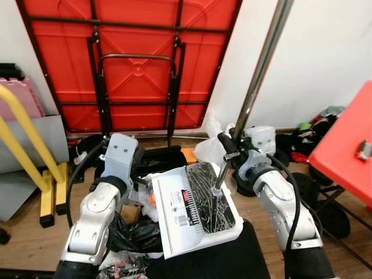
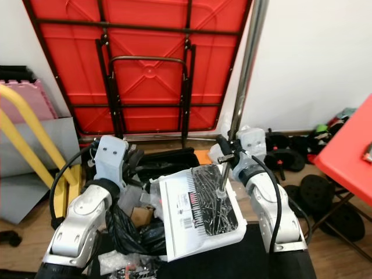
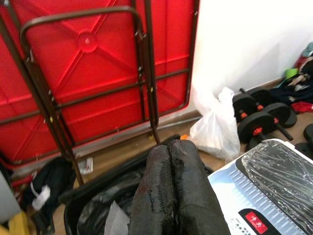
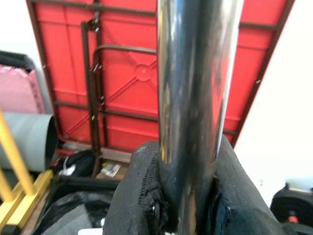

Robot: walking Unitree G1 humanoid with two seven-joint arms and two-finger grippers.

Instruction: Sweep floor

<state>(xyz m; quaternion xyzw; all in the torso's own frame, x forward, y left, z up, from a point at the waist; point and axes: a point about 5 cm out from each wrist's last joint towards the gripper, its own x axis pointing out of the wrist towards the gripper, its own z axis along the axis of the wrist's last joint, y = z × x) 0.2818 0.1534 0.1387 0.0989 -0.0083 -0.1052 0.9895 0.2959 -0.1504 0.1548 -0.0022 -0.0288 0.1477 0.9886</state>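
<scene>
- Right hand (image 1: 228, 152) clamped round a shiny metal pole (image 1: 260, 70), taken for the broom handle. Pole rises up and right; lower end drops to a white dustpan (image 1: 197, 206) lying just in front of the robot.
- Left hand (image 3: 171, 191) empty, fingers pressed together, held over a black bin bag (image 1: 136, 229) at near left.
- Dustpan's dark tray is covered in wrinkled film and carries a printed label; it rests over the clutter, tilted.
- Doing the step well: probably keep the grip firm and low on the pole, steer the head clear of the white plastic bag (image 3: 215, 129) and dumbbells (image 3: 257, 120) on the right.
- Folded red table (image 1: 136, 58) leans on the far wall.
- Hard to make out: the broom head, hidden behind the dustpan; little bare floor (image 1: 23, 232) visible for sweeping.
</scene>
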